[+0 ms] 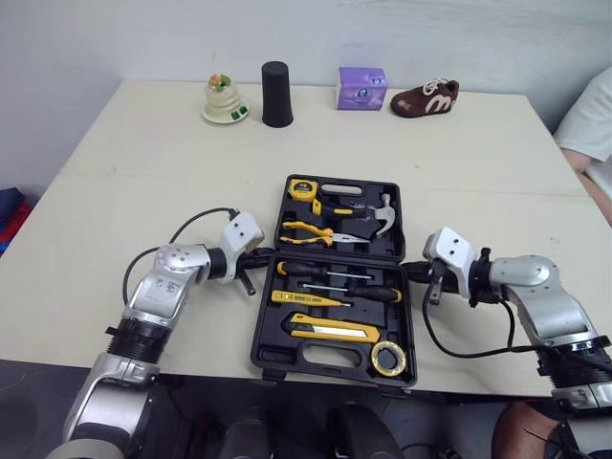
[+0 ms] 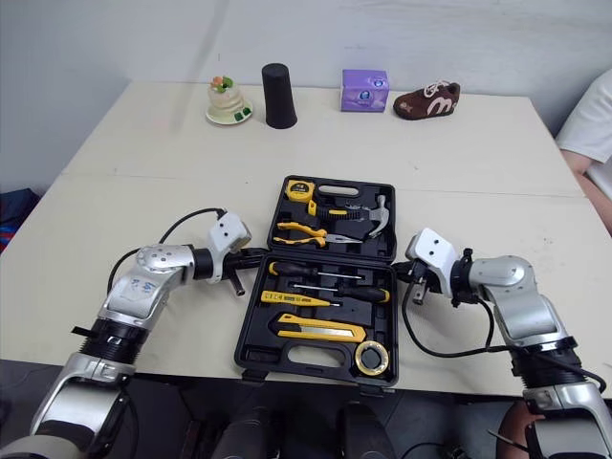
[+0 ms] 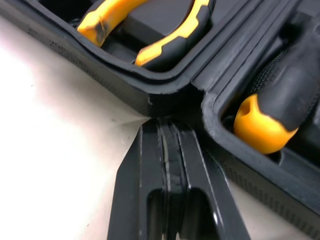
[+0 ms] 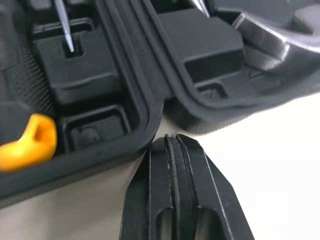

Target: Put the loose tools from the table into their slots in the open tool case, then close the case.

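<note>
The black tool case lies open at the table's front middle. Its far half holds a tape measure, pliers and a hammer. Its near half holds screwdrivers, a yellow utility knife and a tape roll. My left gripper is shut, its tip against the case's left side at the hinge line. My right gripper is shut too, with its tip at the hinge on the case's right side.
Along the table's far edge stand a small cake figure, a black cup, a purple box and a brown toy shoe. A person's sleeve shows at the far right.
</note>
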